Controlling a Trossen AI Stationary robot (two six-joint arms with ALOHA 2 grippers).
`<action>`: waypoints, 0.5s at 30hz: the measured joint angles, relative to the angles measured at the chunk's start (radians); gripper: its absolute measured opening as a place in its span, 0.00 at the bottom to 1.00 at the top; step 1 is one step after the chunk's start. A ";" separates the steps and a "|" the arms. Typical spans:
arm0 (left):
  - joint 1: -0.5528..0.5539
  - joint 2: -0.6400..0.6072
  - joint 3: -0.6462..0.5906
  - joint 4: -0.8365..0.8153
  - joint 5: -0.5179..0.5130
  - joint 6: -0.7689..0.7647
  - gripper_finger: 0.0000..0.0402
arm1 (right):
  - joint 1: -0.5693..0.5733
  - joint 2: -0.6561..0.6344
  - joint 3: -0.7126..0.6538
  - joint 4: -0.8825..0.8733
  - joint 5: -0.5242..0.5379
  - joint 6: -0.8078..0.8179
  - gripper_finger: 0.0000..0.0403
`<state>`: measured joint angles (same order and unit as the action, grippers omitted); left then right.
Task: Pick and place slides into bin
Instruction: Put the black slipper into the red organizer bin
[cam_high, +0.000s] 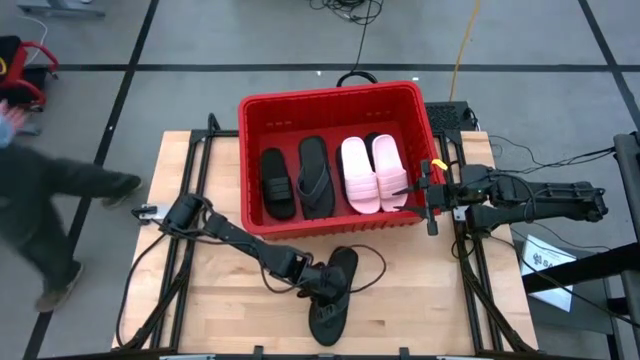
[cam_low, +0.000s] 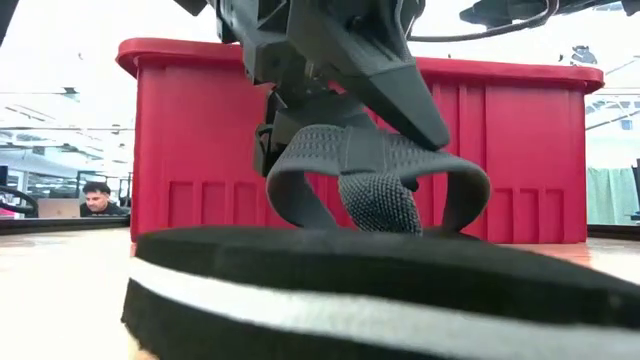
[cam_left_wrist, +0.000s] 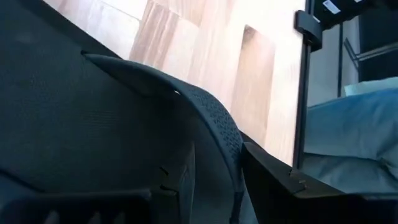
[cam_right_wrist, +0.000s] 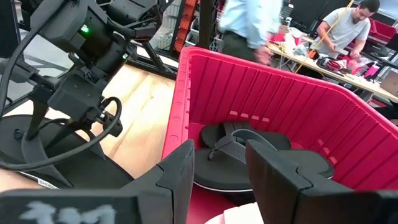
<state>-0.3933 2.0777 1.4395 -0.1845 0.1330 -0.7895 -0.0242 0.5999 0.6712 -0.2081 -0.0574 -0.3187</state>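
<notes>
On table, left gripper (cam_high: 322, 283) open around flip-flop (cam_high: 333, 294) strap

Pale wooden tabletop (cam_high: 220, 290), red bin (cam_high: 335, 225) at its far edge, black flip-flop (cam_high: 331, 300) near the front

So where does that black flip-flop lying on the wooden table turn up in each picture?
High view: black thong flip-flop, bottom centre, under the left tool.
Low view: fills the foreground.
Left wrist view: its strap arches across.
Right wrist view: left edge.
Shared landmark: red plastic basket, absent from the left wrist view.
</notes>
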 joint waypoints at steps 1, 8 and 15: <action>-0.003 0.001 0.000 0.002 -0.012 -0.002 0.31 | 0.000 0.000 0.000 0.000 0.000 0.000 0.33; -0.017 0.001 0.000 0.003 -0.037 -0.003 0.31 | 0.000 0.000 0.000 -0.003 0.000 0.000 0.33; -0.021 0.001 0.000 0.007 -0.037 -0.012 0.31 | 0.000 0.000 0.000 -0.003 0.000 0.000 0.33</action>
<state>-0.4141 2.0785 1.4391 -0.1773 0.0956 -0.8013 -0.0242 0.5995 0.6712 -0.2111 -0.0578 -0.3187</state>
